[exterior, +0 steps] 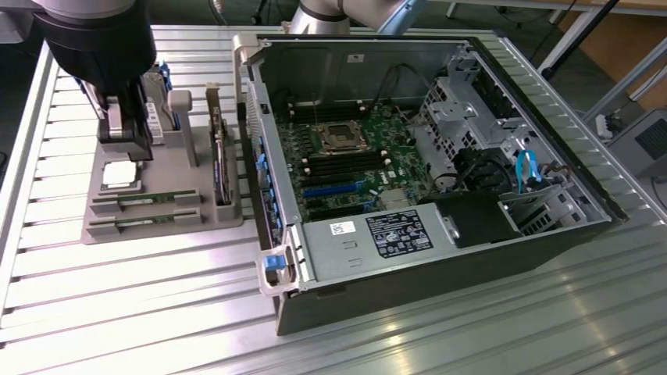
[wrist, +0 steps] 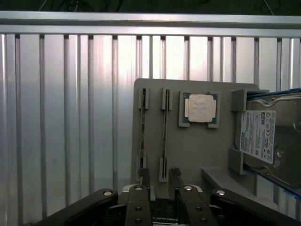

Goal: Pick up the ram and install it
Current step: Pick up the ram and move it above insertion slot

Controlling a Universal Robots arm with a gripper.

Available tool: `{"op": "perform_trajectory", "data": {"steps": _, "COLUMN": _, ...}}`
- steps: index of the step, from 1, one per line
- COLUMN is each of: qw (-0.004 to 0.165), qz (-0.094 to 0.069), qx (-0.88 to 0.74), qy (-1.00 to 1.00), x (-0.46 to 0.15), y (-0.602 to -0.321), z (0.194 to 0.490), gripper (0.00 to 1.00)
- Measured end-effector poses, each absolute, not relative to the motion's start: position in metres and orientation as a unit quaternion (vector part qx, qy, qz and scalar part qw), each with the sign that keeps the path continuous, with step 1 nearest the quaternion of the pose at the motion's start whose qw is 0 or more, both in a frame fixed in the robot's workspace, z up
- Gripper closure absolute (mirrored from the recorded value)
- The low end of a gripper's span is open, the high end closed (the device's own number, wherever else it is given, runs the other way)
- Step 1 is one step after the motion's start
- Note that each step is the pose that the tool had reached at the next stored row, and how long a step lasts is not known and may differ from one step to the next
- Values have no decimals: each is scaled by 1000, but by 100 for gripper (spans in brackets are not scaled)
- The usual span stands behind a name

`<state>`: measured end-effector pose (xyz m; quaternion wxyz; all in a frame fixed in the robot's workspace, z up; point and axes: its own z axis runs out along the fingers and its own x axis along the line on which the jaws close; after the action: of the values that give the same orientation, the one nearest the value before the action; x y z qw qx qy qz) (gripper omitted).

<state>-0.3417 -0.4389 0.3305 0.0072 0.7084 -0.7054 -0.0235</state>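
The robot arm's gripper (exterior: 125, 150) hangs above a gray parts tray (exterior: 208, 215) on a ribbed metal table (exterior: 125, 312), its jaws apart and holding nothing. The ram (exterior: 146, 201), a slim green stick, stands on its long edge in a slot of the tray, just beside the square silver processor (exterior: 118, 173). Its long axis runs across the exterior view from left to right, one end pointing toward the open computer case (exterior: 438, 258). A second stick (exterior: 144, 221) lies parallel to it in the neighbouring slot, on the side away from the processor. In the wrist view the ram runs straight away from the gripper, its line falling between the two fingers. A hard drive (exterior: 156, 117) and a dark expansion card (exterior: 220, 164) stand on edge in the same tray.
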Motion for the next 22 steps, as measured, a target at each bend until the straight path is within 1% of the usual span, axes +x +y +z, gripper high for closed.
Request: {"op": "perform_trajectory", "data": {"steps": 22, "qw": 7, "qz": -23, "qx": 708, "qy": -705, "x": -342, "y": -439, "z": 316, "gripper": 70}}
